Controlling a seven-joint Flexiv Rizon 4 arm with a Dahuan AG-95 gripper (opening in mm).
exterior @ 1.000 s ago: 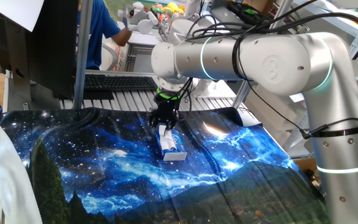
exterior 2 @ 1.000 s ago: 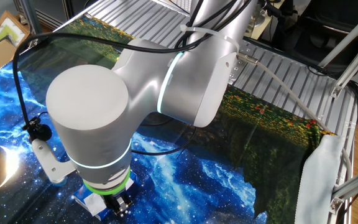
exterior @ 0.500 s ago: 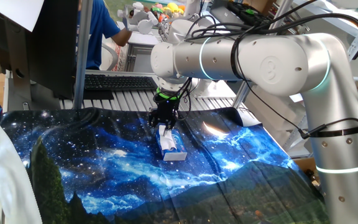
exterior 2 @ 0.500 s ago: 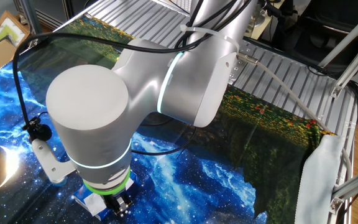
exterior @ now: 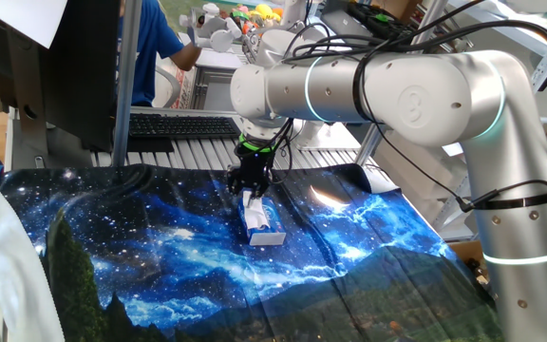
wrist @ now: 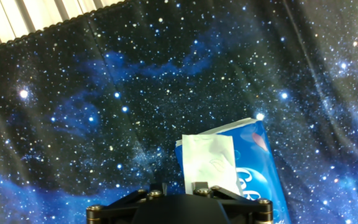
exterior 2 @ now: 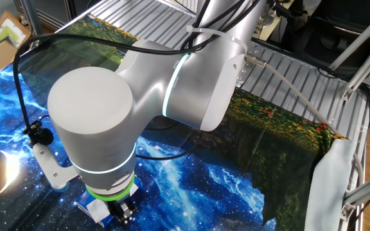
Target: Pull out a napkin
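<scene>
Nothing shifts visibly between frames. Our gripper (exterior: 252, 193) points down over the tissue pack (exterior: 264, 228) at the tabletop's centre, jaws still apart at the napkin (wrist: 210, 162); we should close them, then lift straight up, slowly.

Fingers (exterior: 251, 189) are still apart at the napkin (exterior: 249, 201) above the tissue pack (exterior: 263, 228).

I see almost no change: my arm (exterior: 387, 90) has not shifted, and the napkin (wrist: 210, 163) and tissue pack (exterior: 262, 226) lie as before. Any narrowing of my jaws is too slight to see.
</scene>
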